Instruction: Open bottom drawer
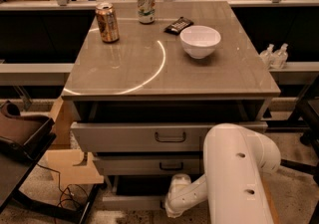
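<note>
The cabinet has three light-grey drawers. The top drawer (124, 138) and the middle drawer (129, 165) each show a dark loop handle. The bottom drawer (132, 201) is a narrow pale front strip near the floor, with a dark gap above it. Its handle is hidden behind my arm. My white arm (234, 178) reaches down from the right. My gripper (172, 207) is low near the middle of the bottom drawer's front, behind the wrist.
On the cabinet top stand a gold can (107, 22), a green-white can (145, 5), a dark snack bar (178, 25) and a white bowl (200, 41). A cardboard box (70, 166) and a dark stand with cables (20, 143) are on the left. Two bottles (274, 56) are on the right.
</note>
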### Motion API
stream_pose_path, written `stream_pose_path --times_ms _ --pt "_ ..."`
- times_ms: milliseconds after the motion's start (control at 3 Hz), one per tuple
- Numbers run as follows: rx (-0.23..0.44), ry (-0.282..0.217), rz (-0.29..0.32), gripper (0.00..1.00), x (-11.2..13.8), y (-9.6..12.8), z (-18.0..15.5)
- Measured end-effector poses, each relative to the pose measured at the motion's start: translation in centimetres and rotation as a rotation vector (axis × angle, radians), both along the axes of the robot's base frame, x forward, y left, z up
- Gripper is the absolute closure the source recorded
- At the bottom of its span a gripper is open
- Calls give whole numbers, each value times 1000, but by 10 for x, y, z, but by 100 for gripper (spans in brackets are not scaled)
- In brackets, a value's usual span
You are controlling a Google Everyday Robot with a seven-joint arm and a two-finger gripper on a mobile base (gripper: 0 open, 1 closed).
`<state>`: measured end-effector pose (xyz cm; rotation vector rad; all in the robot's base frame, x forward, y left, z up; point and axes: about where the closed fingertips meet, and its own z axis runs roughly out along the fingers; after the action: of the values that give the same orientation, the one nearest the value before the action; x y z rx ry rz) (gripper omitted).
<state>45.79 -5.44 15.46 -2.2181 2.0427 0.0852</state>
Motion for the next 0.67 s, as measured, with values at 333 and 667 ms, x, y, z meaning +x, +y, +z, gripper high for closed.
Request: stream_pose_path --times_ms 333,667 --pt "2 -15 -5 100 0 -2 7" --pt "-3 -37 -21 100 -5 -8 21"
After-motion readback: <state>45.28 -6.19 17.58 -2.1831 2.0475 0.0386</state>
